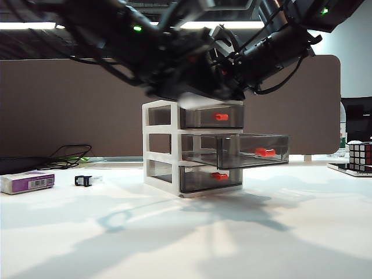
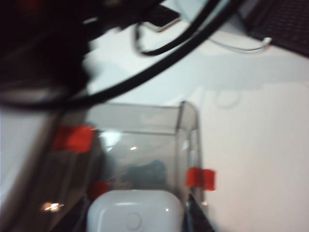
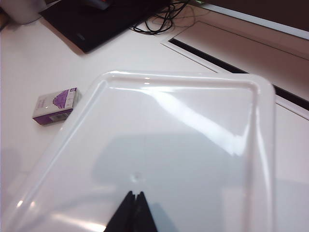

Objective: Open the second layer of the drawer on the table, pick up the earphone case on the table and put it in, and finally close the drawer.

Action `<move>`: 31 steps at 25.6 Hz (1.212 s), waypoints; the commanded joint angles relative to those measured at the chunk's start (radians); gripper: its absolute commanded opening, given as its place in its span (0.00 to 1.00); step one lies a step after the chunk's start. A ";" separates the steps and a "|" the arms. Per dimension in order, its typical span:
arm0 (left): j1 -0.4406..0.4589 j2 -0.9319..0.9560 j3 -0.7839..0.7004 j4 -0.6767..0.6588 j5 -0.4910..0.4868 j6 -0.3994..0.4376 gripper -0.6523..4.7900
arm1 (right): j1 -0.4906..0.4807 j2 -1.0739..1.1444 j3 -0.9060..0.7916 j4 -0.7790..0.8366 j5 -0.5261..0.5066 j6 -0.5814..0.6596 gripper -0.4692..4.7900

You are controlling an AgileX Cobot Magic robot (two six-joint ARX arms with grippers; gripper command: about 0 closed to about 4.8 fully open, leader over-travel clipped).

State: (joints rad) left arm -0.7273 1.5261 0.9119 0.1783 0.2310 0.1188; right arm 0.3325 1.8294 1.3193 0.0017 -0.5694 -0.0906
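Note:
The drawer (image 1: 160,145), a white three-tier unit, stands mid-table. Its second layer (image 1: 244,152) is pulled out to the right, red-orange handle (image 1: 265,152) at the front. In the left wrist view the glossy white earphone case (image 2: 135,215) sits between dark fingers (image 2: 194,218) of my left gripper (image 2: 135,223), which is shut on it, above the open smoky drawer (image 2: 145,145). Both arms hang blurred over the unit in the exterior view. My right gripper (image 3: 134,194) is shut, its tips at the unit's white top (image 3: 183,135).
A white-and-purple box (image 1: 27,182) and a small black clip (image 1: 83,181) lie on the table (image 1: 186,244) at the left. A puzzle cube (image 1: 360,156) stands at the right edge. Black cables (image 1: 70,156) and a brown partition (image 1: 70,104) run along the back.

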 commanded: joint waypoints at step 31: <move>-0.020 0.126 0.072 0.107 0.006 0.004 0.69 | 0.019 0.025 -0.021 -0.132 0.028 0.019 0.08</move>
State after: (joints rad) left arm -0.7471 1.6543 0.9817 0.2729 0.2424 0.1188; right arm 0.3515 1.8332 1.3186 -0.0090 -0.5682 -0.0864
